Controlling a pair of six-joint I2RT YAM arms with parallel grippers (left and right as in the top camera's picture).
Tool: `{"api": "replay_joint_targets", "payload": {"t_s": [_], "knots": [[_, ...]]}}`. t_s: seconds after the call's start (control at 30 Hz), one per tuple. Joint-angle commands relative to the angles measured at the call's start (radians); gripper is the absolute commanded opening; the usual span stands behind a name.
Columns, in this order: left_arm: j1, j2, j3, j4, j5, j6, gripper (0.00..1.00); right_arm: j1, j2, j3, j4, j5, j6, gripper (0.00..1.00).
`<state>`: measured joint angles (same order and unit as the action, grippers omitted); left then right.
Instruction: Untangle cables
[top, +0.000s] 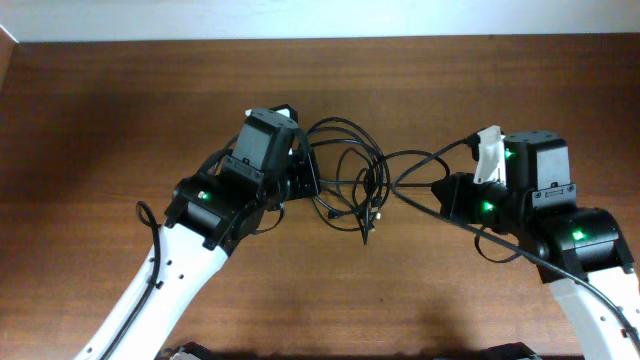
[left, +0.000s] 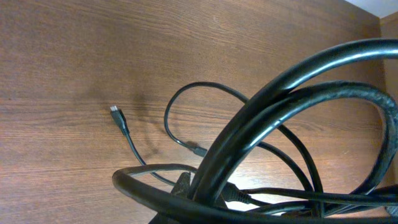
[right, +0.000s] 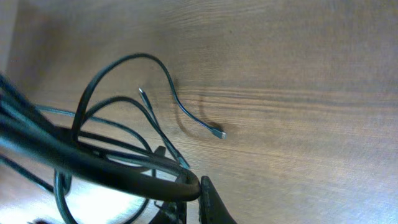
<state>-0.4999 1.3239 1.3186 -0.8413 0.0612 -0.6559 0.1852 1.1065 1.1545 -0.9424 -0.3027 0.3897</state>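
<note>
Our left gripper (top: 312, 185) is closed tight, clamped on the near edge of the cables (top: 352, 175). In its wrist view the thin black cords arch up close to the camera and bunch together just at the fingers. Our right gripper (top: 438, 190) is also pinched together. One strand of the bundle runs straight to its tip, and in its wrist view that strand meets the dark finger (right: 211, 200). The tangle hangs in loose loops between the two grippers, nearer the left one and partly lifted off the desk (top: 120, 100). Beyond the left gripper a loose plug end (left: 114, 111) hangs above the wood. Another small plug (right: 217, 133) hangs above the desk ahead of the right gripper.
</note>
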Motion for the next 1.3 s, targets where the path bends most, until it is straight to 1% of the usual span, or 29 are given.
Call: {"api": "replay_joint_targets", "payload": {"t_s": [0.0,0.07,0.1,0.17,0.2,0.27,0.33,0.4,0.43,0.47,0.5,0.53,0.57,0.67,0.77,0.83,0.97,1.03,1.13,1.27], "knots": [[0.045,-0.027,0.000,-0.025,-0.145,-0.087,0.00,-0.024,-0.001,0.018,-0.011,0.234,0.201,0.04],[0.045,-0.027,0.000,-0.041,-0.150,-0.164,0.00,-0.024,-0.001,0.018,-0.011,0.309,0.296,0.04],[0.045,-0.027,0.000,-0.062,-0.167,-0.234,0.00,-0.024,-0.001,0.018,-0.011,0.357,0.352,0.04],[0.045,-0.027,0.000,-0.131,-0.233,-0.389,0.00,-0.024,-0.001,0.018,-0.010,0.426,0.411,0.04],[0.045,-0.027,0.000,-0.140,-0.242,-0.398,0.00,-0.024,-0.001,0.018,-0.005,0.431,0.412,0.04],[0.045,-0.027,0.000,-0.140,-0.238,-0.377,0.00,-0.023,-0.001,0.018,0.008,0.428,0.408,0.04],[0.045,-0.027,0.000,-0.138,-0.229,-0.318,0.00,-0.023,-0.001,0.018,0.020,0.415,0.341,0.04],[0.045,-0.027,0.000,-0.129,-0.210,-0.219,0.00,-0.023,-0.001,0.018,0.052,0.339,0.148,0.04],[0.045,-0.027,0.000,-0.120,-0.197,-0.173,0.00,-0.023,-0.001,0.018,0.070,0.265,0.021,0.04],[0.045,-0.027,0.000,-0.106,-0.175,-0.111,0.00,-0.023,-0.001,0.018,0.081,0.195,-0.080,0.07],[0.045,-0.027,0.000,-0.084,-0.142,-0.038,0.00,-0.023,-0.001,0.018,0.087,0.079,-0.218,0.17],[0.045,-0.027,0.000,-0.056,-0.105,0.030,0.00,-0.023,-0.001,0.018,0.087,-0.016,-0.294,0.27],[0.045,-0.027,0.000,-0.029,-0.071,0.070,0.00,-0.023,-0.001,0.018,0.087,-0.083,-0.307,0.38],[0.043,-0.027,0.000,0.043,0.028,0.113,0.00,-0.021,0.000,0.018,0.087,-0.241,-0.307,0.50],[0.043,-0.027,0.000,0.085,0.059,0.112,0.00,-0.021,0.000,0.018,0.111,-0.415,-0.307,0.51],[0.044,-0.027,0.000,0.095,0.070,0.110,0.00,-0.021,0.001,0.018,0.135,-0.466,-0.296,0.51],[0.043,-0.027,0.000,0.126,0.129,0.031,0.00,-0.021,0.018,0.018,0.174,-0.473,-0.189,0.51],[0.041,-0.027,0.000,0.156,0.165,0.016,0.00,-0.021,0.038,0.018,0.190,-0.481,-0.158,0.51],[0.004,-0.026,0.000,0.222,0.179,0.016,0.00,-0.019,0.085,0.018,0.235,-0.570,-0.148,0.51],[-0.052,-0.026,0.000,0.277,0.179,0.016,0.00,-0.006,0.138,0.018,0.281,-0.579,-0.145,0.50]]}}
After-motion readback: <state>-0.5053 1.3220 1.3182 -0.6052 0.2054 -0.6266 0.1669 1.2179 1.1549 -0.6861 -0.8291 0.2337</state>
